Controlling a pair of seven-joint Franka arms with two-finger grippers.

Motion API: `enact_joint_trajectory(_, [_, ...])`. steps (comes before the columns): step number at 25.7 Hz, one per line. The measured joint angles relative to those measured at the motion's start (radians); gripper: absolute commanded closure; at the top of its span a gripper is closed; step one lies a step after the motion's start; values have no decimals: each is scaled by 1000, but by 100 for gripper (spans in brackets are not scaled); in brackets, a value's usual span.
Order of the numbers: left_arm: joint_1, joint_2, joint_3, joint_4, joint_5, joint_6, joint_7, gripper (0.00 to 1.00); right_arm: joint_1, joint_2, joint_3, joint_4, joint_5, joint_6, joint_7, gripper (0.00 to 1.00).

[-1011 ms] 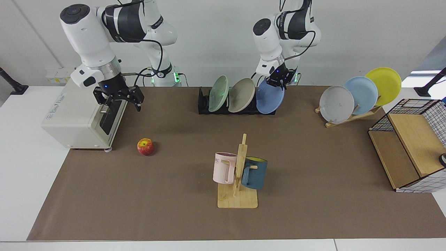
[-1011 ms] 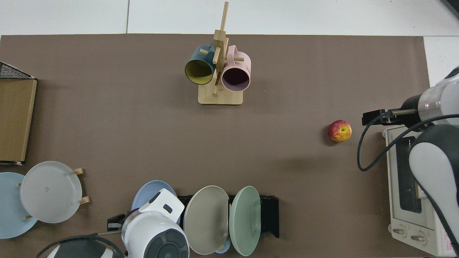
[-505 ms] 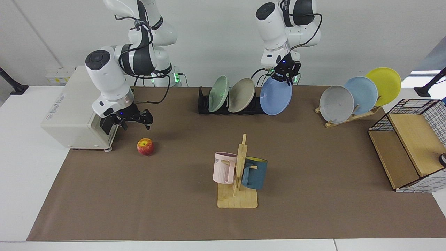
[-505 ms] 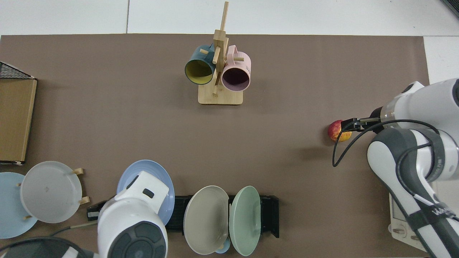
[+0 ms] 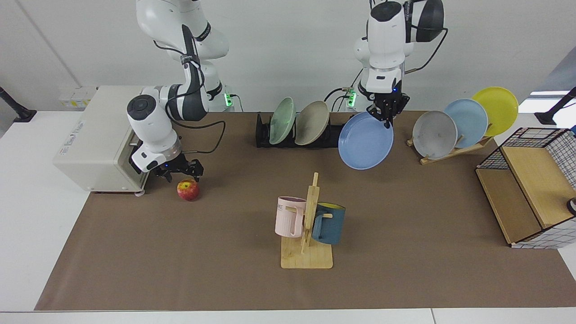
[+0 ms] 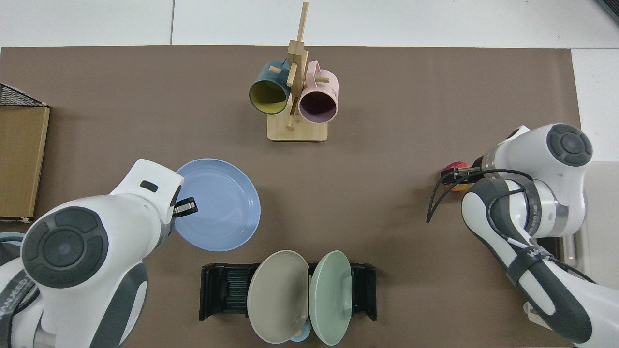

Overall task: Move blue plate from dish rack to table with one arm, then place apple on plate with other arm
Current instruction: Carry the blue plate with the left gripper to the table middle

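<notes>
Facing view. The left claw (image 5: 386, 118), in the upper right of centre, is pinching the upper rim of the blue plate (image 5: 365, 143). The plate hangs below the claw, tilted with its face toward the camera. It is clear of the dish rack (image 5: 263, 135), whose right-hand slot is vacant, and it is not in contact with the surface (image 5: 405, 216). Bare brown mat lies below the plate, between the rack, the mug stand (image 5: 307, 234) and the wooden plate rack (image 5: 450, 150). The set-down direction is judged to be down and toward the mug stand, with the plate tipped toward level.

The right claw (image 5: 182, 170), at centre left, sits immediately above and behind the apple (image 5: 188, 189). Its fingers appear spread; no pinch on the apple is visible. The apple rests on the surface beside the toaster oven (image 5: 96, 144).

Top view. The blue plate (image 6: 217, 204) is at lower left of centre, in front of the dish rack (image 6: 220, 292), with the left claw (image 6: 184, 207) on its left-hand rim. The apple (image 6: 454, 176) is right of centre, mostly hidden under the right claw (image 6: 457, 175).

Key relation: the plate and the apple are well apart, on opposite sides of the frame. The right arm is the nearer to the apple; the carry toward the plate runs leftward across open mat, passing the mug stand (image 6: 296, 104).
</notes>
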State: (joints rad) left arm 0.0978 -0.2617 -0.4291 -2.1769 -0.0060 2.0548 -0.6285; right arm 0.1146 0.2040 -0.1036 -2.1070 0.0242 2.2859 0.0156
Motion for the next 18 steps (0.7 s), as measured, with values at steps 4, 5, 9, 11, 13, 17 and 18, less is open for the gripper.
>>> enact_joint_trajectory(4, [-3,70,-23,-16,-124,116,-6,100,0,32,-1,-11,0,40,0,1])
enact_joint_trajectory(5, [-3,91,-33,-20,-141,143,-9,100,-1,37,-1,-14,0,47,0,6])
enact_joint_trajectory(9, [-14,196,-83,-31,-170,240,-58,100,-1,54,-2,-17,0,56,0,56])
enact_joint_trajectory(11, [-21,242,-101,-34,-171,298,-94,100,-1,55,-1,-17,0,56,0,78])
enact_joint_trajectory(13, [-32,280,-110,-34,-171,345,-124,100,-1,55,-1,-17,0,56,0,90])
enact_joint_trajectory(17, [-63,320,-111,-35,-171,392,-164,100,0,55,-1,-16,0,56,0,94])
enact_joint_trajectory(18, [-71,327,-112,-36,-171,400,-174,100,0,55,0,-16,0,57,0,94])
